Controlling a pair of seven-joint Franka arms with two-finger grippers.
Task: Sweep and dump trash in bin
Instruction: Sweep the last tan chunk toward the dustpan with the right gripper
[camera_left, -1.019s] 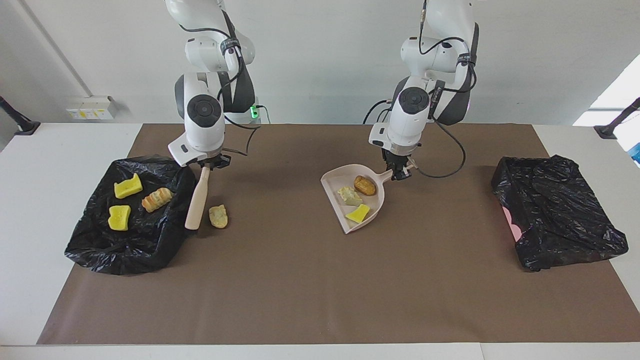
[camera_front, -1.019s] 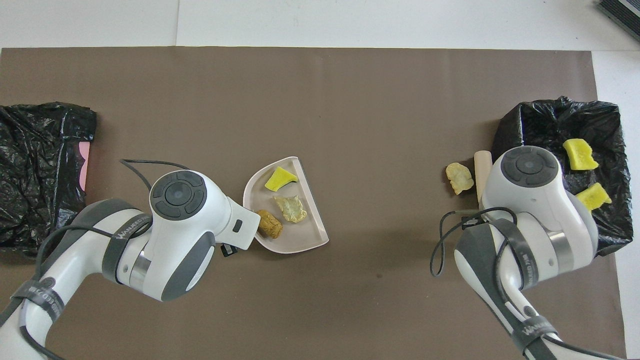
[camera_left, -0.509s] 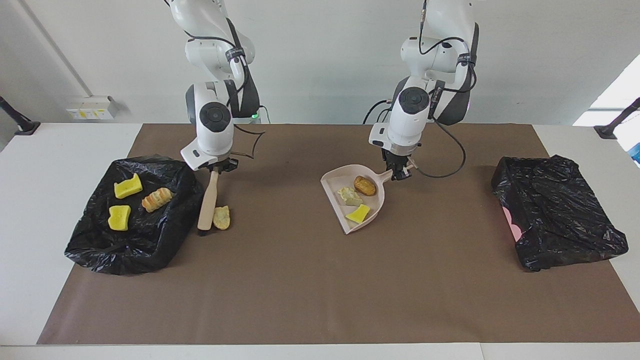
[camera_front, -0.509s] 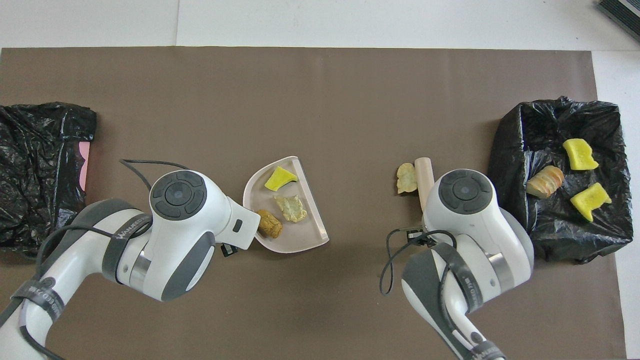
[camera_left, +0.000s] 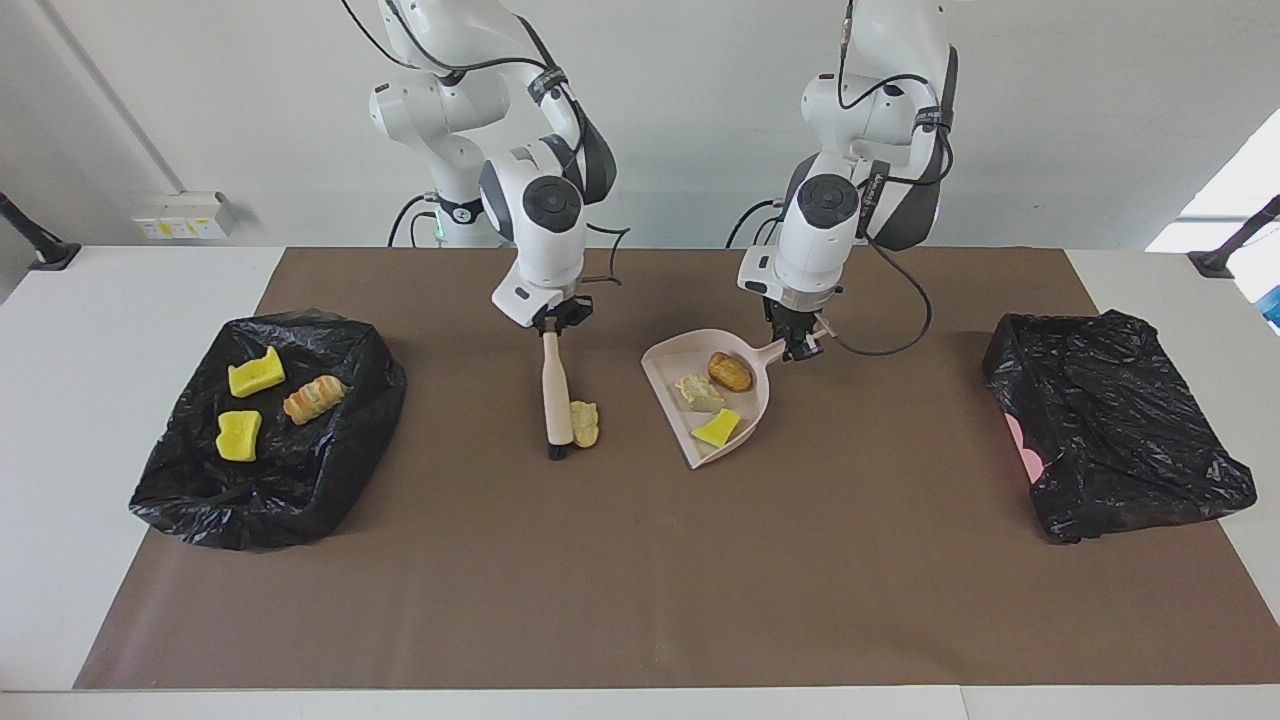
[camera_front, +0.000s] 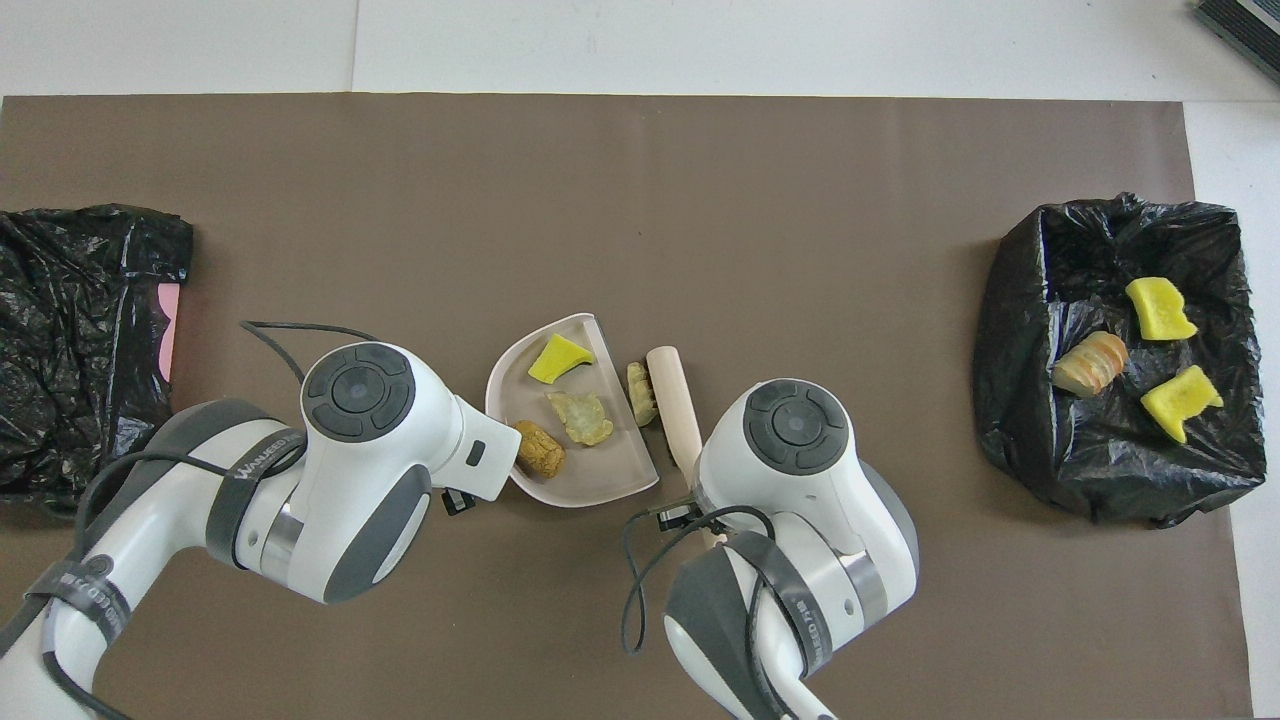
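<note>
While the right gripper (camera_left: 560, 321) clamps the brush (camera_left: 555, 395), one trash lump (camera_left: 584, 423) touches its bristle end, near the dustpan (camera_left: 757, 400) mouth. Push level; the left gripper (camera_left: 799, 345), closed on the handle, should hold the dustpan flat.

Bare brown worktop (camera_left: 620, 570) lies open outward of both tools. Between the right tool (camera_left: 556, 322) with its brush (camera_left: 553, 395) and the left tool (camera_left: 797, 345) with its dustpan (camera_left: 757, 400), only a narrow gap remains, occupied by one tan lump (camera_left: 584, 423) touching the brush.
</note>
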